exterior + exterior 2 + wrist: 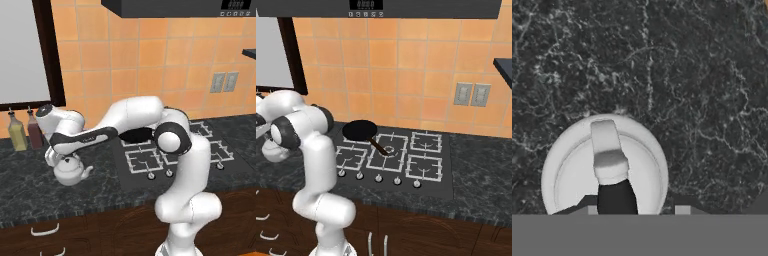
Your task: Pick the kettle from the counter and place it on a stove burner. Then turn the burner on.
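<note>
- Kettle (70, 172) sits on the counter (30, 192), left of the stove (150, 162), spout toward it.
- Gripper (59, 159) directly over the kettle's handle (607, 147); clenched or released, cannot tell.
- Risk: thin handle slips if jaws close off-centre, tipping the kettle.

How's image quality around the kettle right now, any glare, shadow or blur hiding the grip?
Left base view: even, flat light; the kettle reads clearly on the counter, though the arm covers its handle. Hand view: soft, slightly blurred; the kettle's top is bright white with little contrast. Right base view: the arm hides most of the kettle.
</note>
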Controlling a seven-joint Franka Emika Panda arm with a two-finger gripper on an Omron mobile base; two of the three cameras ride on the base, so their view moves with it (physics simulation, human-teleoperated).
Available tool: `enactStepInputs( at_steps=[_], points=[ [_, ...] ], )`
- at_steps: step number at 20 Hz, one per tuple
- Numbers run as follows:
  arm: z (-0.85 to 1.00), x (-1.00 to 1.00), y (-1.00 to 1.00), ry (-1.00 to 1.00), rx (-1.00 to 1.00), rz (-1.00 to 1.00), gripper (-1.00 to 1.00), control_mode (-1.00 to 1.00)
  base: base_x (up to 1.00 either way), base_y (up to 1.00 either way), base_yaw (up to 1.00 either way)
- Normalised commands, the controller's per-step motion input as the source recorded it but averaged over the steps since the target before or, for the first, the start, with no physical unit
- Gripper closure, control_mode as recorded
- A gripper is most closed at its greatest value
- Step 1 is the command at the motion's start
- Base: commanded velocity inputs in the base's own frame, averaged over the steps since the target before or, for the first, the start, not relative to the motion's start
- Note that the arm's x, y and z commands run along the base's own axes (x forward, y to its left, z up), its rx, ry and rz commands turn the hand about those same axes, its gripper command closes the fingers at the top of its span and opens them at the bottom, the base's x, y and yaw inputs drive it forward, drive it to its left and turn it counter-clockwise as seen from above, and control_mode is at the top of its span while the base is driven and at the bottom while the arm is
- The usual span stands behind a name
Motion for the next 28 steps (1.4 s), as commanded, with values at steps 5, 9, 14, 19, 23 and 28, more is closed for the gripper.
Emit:
enactStepInputs(
  at_steps=[5, 9, 14, 19, 23, 28],
  points=[
    [0.00, -0.37, -0.06, -0.11, -0.05, 0.00, 1.00, -1.00, 0.00, 0.00, 0.00],
    [0.27, -0.78, -0.64, -0.62, -0.13, 0.00, 1.00, -1.00, 0.00, 0.00, 0.00],
    [0.65, -0.40, -0.99, -0.74, -0.09, -0.05, 1.00, -1.00, 0.00, 0.00, 0.00],
    [0.65, -0.04, -1.00, -0.55, -0.06, -0.09, 1.00, -1.00, 0.00, 0.00, 0.00],
    [0.63, 0.00, -1.00, -0.43, -0.03, -0.13, 1.00, -1.00, 0.00, 0.00, 0.00],
    [0.70, 0.00, -1.00, -0.27, -0.01, -0.23, 1.00, -1.00, 0.00, 0.00, 0.00]
  ],
)
